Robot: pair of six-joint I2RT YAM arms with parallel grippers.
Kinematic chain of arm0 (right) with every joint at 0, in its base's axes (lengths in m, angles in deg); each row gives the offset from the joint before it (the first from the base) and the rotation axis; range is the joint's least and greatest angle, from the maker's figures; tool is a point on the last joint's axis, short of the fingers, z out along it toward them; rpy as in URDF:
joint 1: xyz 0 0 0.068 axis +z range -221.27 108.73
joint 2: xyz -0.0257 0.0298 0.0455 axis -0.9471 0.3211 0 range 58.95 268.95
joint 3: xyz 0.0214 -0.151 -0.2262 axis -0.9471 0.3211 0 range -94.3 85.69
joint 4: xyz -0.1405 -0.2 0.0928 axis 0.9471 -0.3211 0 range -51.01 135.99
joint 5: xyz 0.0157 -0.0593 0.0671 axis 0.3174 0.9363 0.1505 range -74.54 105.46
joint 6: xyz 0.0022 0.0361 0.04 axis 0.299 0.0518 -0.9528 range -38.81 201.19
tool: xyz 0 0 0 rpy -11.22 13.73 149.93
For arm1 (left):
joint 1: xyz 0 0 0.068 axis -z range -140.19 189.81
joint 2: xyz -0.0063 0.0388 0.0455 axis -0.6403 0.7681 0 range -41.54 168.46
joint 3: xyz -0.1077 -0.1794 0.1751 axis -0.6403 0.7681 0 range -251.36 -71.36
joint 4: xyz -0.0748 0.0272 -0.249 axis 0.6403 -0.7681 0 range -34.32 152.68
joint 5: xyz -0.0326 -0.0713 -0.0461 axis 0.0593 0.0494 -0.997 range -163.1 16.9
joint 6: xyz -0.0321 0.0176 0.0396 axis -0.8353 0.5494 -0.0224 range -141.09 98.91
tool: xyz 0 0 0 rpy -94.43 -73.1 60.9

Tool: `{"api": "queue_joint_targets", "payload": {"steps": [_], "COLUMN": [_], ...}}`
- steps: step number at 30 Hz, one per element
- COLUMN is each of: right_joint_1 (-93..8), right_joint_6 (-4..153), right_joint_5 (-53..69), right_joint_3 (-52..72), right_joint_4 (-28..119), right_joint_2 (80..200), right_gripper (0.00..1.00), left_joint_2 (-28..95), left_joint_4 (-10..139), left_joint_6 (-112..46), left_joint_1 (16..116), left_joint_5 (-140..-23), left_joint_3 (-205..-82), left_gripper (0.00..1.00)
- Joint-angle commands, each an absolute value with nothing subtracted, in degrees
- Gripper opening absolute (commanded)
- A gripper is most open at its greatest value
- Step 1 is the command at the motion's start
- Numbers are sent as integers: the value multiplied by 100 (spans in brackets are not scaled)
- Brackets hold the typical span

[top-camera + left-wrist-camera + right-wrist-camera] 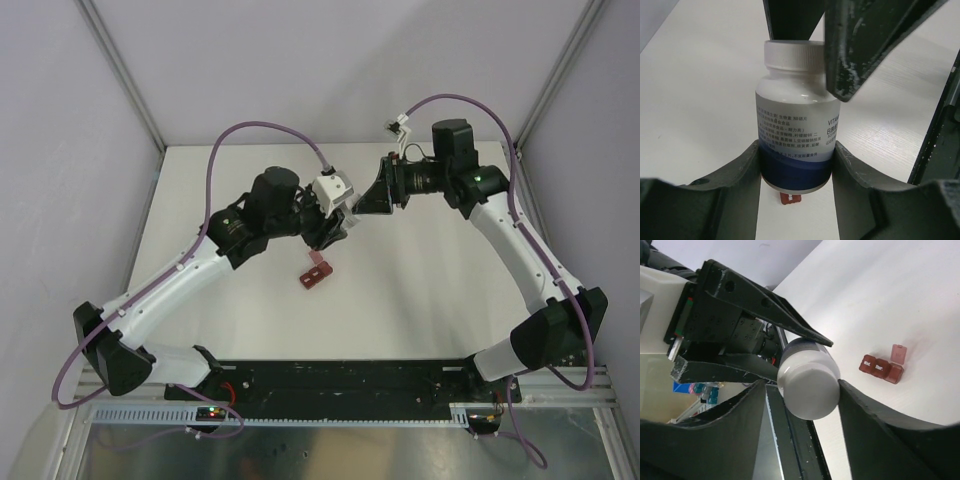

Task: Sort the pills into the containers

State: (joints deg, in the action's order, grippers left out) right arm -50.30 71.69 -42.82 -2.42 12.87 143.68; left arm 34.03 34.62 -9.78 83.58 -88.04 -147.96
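Note:
My left gripper is shut on the lower part of a white-capped bottle with a blue and white label, and holds it above the table. My right gripper is open around the bottle's white cap. Its right finger touches the cap and a gap shows on the left side. The dark red pill box lies on the table below the bottle, with three compartments and one end lid flipped open. It also peeks out under the bottle in the left wrist view. No loose pills show.
The white table has grey walls at the back and sides. The black arm base rail runs along the near edge.

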Motion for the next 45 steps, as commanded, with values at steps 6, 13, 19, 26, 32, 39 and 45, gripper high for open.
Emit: {"api": "queue_joint_targets", "payload": {"steps": [6,13,19,26,32,39,45], "right_joint_1": [-4974,-4950,-4847,-4563,-4118,-4047,-4197], "right_joint_6": [7327,7878,9419,11415,12147,11427,10416], "right_joint_5": [-4333,-4582,-4947,-4775,-3899,-3540,-3527], "right_joint_3": [-285,-338,-648,-1403,-1646,-1864,-1914], "right_joint_4": [1299,1130,431,-995,-1559,-1524,-1156], "right_joint_2": [14392,14291,14075,14098,14062,14039,13992], "right_gripper": [36,3,0,0,17,72,91], "left_joint_2": [3171,3110,3072,3053,3037,2895,2840], "left_joint_4": [3537,3468,3417,3411,3413,3273,3194], "left_joint_6": [-1071,-1247,-1781,-2183,-2218,-1827,-1643], "left_joint_1": [8393,8326,8141,8093,8092,8026,8030], "left_joint_5": [-8947,-9787,-11155,-12581,-12870,-11677,-10708], "left_joint_3": [-14727,-14701,-14795,-14831,-14829,-14818,-14877], "left_gripper": [0,0,0,0,0,0,0]}}
